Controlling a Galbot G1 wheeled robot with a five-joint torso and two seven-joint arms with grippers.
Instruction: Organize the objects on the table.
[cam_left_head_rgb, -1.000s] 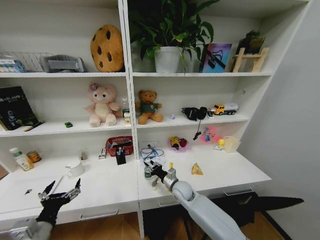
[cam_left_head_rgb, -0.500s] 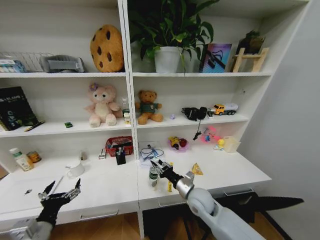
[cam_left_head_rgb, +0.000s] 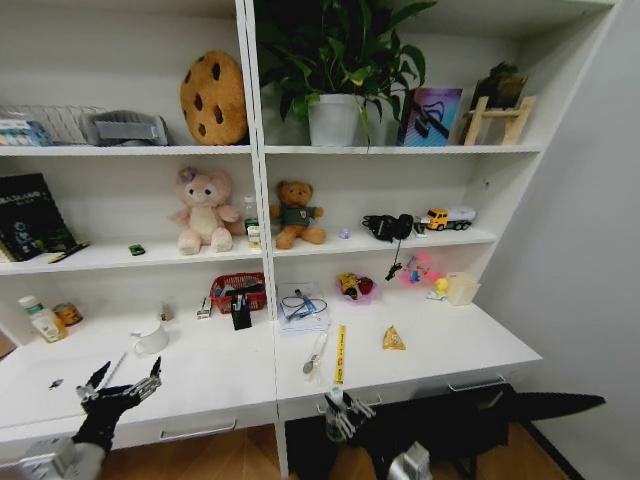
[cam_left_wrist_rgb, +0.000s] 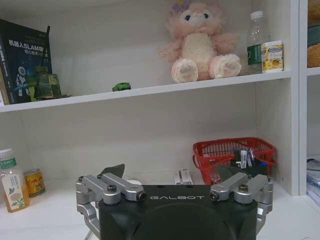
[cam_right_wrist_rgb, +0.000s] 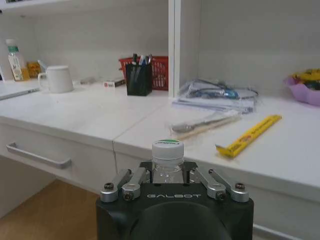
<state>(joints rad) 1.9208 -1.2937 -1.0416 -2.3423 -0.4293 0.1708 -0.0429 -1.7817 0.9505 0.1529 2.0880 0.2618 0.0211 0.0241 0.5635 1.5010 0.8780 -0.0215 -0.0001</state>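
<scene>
Right tool (cam_right_wrist_rgb: 171, 186) clamped on bottle (cam_right_wrist_rgb: 167, 159), off the surface (cam_left_head_rgb: 420, 345); left tool (cam_left_head_rgb: 122, 383) open, empty; packet (cam_left_head_rgb: 339, 353), spoon (cam_left_head_rgb: 315, 353) left.

Table (cam_left_head_rgb: 200, 375): long white desk beneath the shelves, drawer handles along its front edge.
Left gripper (cam_left_head_rgb: 121, 388): fingers spread apart, above the desk's left front edge.
Right gripper (cam_left_head_rgb: 342, 414): below the desk's front edge, clasping a small bottle (cam_left_head_rgb: 335, 411).
Desk items: white mug (cam_left_head_rgb: 152, 338), red basket (cam_left_head_rgb: 239, 290), yellow packet (cam_left_head_rgb: 340, 352).
</scene>
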